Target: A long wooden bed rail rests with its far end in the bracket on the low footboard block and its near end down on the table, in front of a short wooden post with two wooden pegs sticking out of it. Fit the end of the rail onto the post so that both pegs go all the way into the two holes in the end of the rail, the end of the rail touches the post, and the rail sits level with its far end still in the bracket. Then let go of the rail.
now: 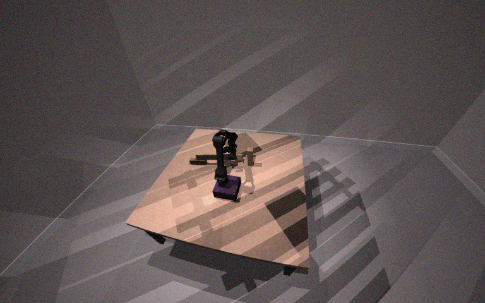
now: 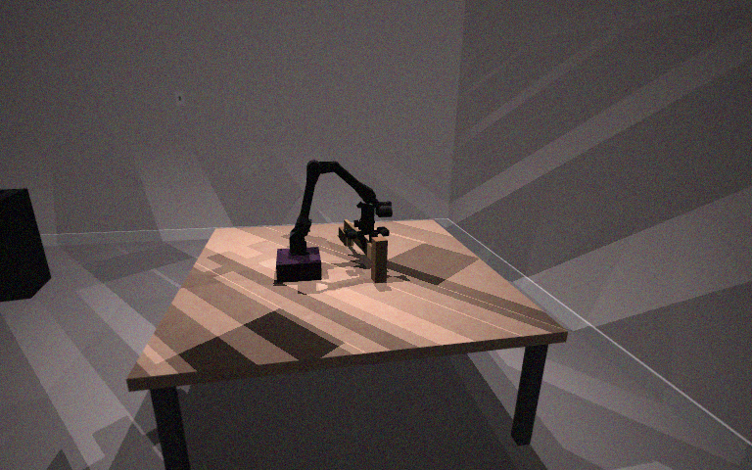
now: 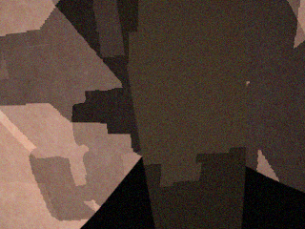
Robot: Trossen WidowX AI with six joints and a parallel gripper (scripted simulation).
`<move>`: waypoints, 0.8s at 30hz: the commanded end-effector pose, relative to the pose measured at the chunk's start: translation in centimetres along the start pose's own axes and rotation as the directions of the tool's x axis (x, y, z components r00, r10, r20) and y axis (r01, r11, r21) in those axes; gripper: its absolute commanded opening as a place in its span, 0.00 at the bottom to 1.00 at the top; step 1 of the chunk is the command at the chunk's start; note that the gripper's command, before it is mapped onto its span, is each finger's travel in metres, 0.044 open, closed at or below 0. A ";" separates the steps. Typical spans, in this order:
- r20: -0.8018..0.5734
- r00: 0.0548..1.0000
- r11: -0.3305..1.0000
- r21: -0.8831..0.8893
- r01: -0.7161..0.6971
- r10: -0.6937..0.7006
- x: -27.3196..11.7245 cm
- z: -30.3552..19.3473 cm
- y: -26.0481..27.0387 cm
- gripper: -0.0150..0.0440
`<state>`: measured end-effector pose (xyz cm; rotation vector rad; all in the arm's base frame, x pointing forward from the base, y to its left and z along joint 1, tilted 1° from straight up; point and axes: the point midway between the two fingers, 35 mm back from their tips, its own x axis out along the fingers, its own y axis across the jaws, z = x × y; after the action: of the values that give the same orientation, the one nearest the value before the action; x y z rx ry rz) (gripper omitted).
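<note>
The long wooden rail (image 1: pixel 206 156) (image 3: pixel 191 95) runs from the low footboard block (image 1: pixel 197 161) (image 2: pixel 342 236) toward the short wooden post (image 1: pixel 251 156) (image 2: pixel 379 261). My gripper (image 1: pixel 232 156) (image 2: pixel 364 237) (image 3: pixel 174 162) is shut on the rail near its post end. That end is held above the table, and the rail looks close to level. The rail's near end is close to the post, with what looks like a small gap in the top view. The pegs and holes cannot be made out, nor can the exact seating in the bracket.
The arm stands on a dark purple base box (image 1: pixel 227 187) (image 2: pixel 298 264) on the near side of the rail. The wooden table (image 1: pixel 200 214) (image 2: pixel 410 315) carries strong striped shadows. The post stands upright beyond the rail's end, close to my gripper.
</note>
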<state>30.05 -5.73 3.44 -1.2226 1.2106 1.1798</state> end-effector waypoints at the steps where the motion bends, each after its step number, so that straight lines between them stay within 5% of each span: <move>1: -0.002 1.000 1.000 -0.001 0.007 -0.007 -0.2 -0.2 -0.2 0.25; 24: -0.003 1.000 1.000 -0.001 0.007 -0.007 -0.2 -0.9 -0.2 0.25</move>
<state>30.10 -6.47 3.47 -1.2232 1.2100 1.1794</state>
